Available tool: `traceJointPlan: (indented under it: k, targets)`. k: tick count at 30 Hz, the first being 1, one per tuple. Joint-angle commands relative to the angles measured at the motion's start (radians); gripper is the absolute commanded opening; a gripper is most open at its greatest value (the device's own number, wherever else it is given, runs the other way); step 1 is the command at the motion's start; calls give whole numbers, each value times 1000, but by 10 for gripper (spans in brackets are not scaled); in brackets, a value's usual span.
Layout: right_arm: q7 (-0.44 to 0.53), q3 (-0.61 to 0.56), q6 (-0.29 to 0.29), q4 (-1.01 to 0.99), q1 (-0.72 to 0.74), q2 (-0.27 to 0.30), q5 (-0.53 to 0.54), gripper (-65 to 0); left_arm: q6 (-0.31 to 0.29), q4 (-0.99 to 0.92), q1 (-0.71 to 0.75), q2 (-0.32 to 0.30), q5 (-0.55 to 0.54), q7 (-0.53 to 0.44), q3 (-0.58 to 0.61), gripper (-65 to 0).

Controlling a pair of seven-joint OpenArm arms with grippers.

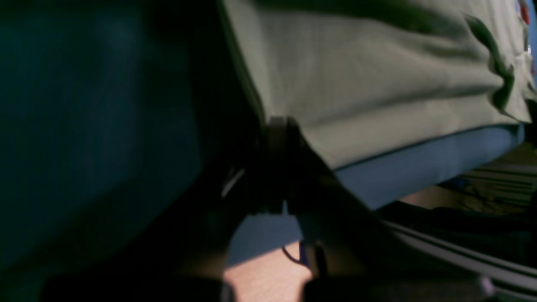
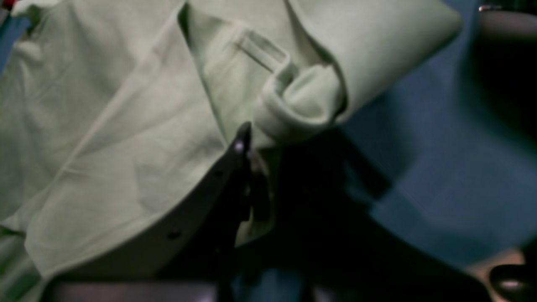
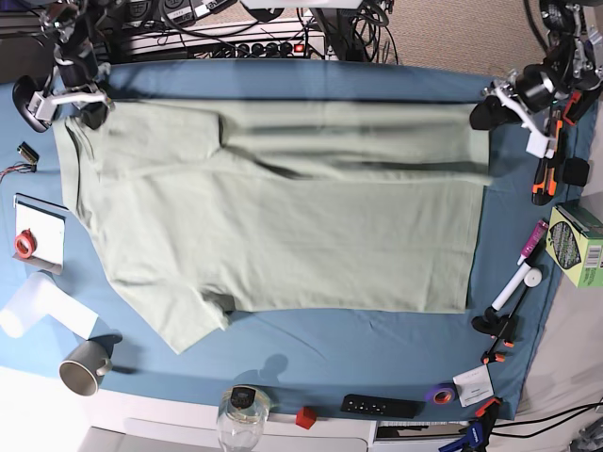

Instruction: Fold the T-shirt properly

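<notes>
The pale sage-green T-shirt (image 3: 283, 235) lies spread on the blue table cloth (image 3: 377, 339) with its far edge held up by both grippers, collar end at the left and hem at the right. One sleeve (image 3: 188, 325) points toward the front edge. A folded band runs along the shirt's far edge. My left gripper (image 3: 487, 113) is at the far right hem corner. In the left wrist view its dark fingers (image 1: 279, 126) are shut on the shirt's edge (image 1: 369, 84). My right gripper (image 3: 91, 111) is at the far left shoulder, shut on rolled fabric (image 2: 293, 100) near the collar in the right wrist view.
A grey mug (image 3: 83, 365), glass jar (image 3: 240, 414), red cube (image 3: 303, 418), black remote (image 3: 381, 406) and purple tape roll (image 3: 439, 395) line the front edge. A marker (image 3: 518, 281), clamps and a green box (image 3: 577, 247) sit right. A notepad with red tape (image 3: 24, 243) lies left.
</notes>
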Motion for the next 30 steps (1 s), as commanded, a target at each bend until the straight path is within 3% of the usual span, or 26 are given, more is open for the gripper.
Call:
traceJointPlan:
  k: [1, 12, 30]
  targets:
    - [22, 7, 3, 40, -16, 22, 13, -650, 14, 6, 21, -17, 38, 31, -14, -650]
    - [21, 7, 3, 144, -127, 24, 2, -650, -14, 16, 90, -16, -14, 48, -111, -650]
    - [21, 7, 3, 144, -162, 24, 0, -650, -14, 16, 92, -16, -10, 49, -111, -650]
